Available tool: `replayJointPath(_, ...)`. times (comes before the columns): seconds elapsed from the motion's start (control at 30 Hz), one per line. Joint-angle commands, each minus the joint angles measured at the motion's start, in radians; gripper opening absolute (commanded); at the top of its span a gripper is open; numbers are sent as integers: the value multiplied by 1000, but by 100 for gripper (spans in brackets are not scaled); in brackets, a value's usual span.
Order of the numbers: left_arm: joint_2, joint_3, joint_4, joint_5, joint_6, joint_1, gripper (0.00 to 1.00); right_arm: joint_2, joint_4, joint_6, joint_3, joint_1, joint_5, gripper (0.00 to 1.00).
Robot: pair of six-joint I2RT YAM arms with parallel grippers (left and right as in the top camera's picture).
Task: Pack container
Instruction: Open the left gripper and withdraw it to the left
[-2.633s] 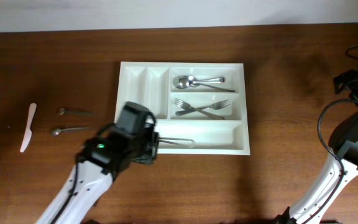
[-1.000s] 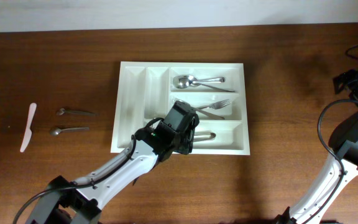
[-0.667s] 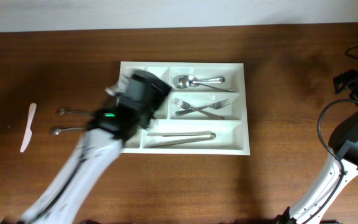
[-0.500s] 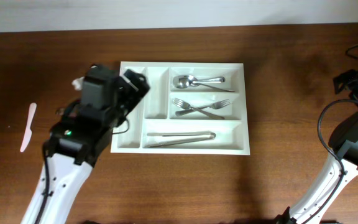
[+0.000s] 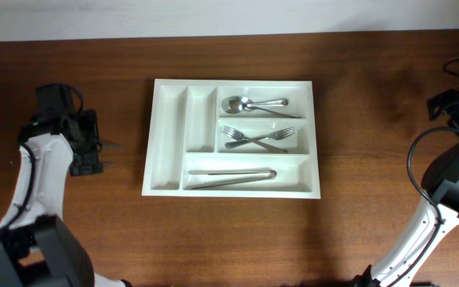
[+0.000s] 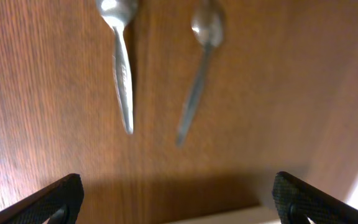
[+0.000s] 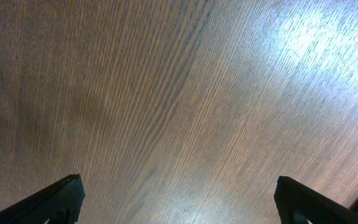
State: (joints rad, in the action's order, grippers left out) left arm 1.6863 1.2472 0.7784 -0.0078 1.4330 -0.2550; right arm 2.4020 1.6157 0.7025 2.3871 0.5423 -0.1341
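The left gripper (image 6: 179, 198), fingers wide apart, hangs over two spoons (image 6: 122, 68) on the worktop (image 6: 278, 93), left of the container (image 5: 170, 119). The right gripper (image 7: 179, 198), also spread, faces the worktop.

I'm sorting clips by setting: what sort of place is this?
Probably a robot lab or test bench staged as a kitchen chore, not a real kitchen: a plain wooden table, a white cutlery tray partly filled, and a left arm and right arm at either side.
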Motion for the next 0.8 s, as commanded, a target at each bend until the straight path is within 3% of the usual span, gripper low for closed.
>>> replayJointPath(0.0,56,-3,-1,36,-77,-29,99,-44,0,0,7,-4,-9,99)
replayJointPath(0.23,116,-3,14,-33,-150,-35,99,-44,0,0,7,-4,-9,99)
replayJointPath(0.33,142,-3,56,-29,-89,-51,99,-44,0,0,7,-4,-9,99)
replayJointPath(0.77,206,-3,43,-14,-57,-135,99,-44,0,0,7,-4,-9,99)
